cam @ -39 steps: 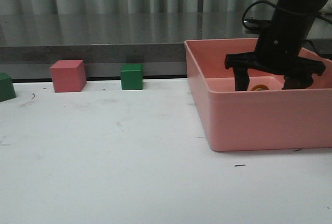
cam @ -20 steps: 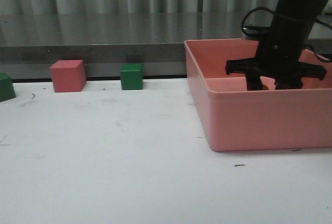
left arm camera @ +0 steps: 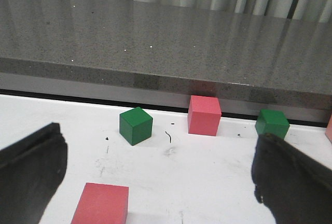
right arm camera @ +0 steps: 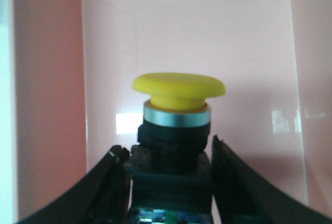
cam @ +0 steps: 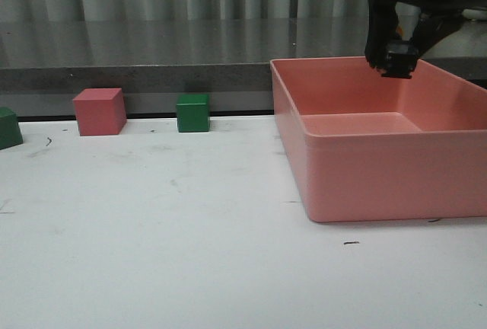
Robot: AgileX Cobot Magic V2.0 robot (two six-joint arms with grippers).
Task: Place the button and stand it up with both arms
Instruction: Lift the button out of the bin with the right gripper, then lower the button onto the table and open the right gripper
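The button [right arm camera: 179, 86] has a yellow mushroom cap, a pale collar and a black body with a bluish-green base. My right gripper [right arm camera: 167, 154] is shut on its body, cap pointing away from the wrist. In the front view the right gripper [cam: 396, 53] holds the button's dark body [cam: 400, 59] in the air above the back of the pink bin [cam: 365, 169]. My left gripper [left arm camera: 161, 182] is open and empty, high over the white table; it is out of the front view.
A pink cube [cam: 99, 110], a green cube [cam: 193, 112] and another green cube [cam: 9, 127] stand along the table's back edge. The left wrist view shows green cubes [left arm camera: 136, 125] [left arm camera: 272, 123] and pink cubes [left arm camera: 204, 115] [left arm camera: 101, 203]. A grey ledge [cam: 152, 47] runs behind.
My right gripper closed on the button down inside the pink bin, then rose with it to above the bin's rim. The cubes have not moved.
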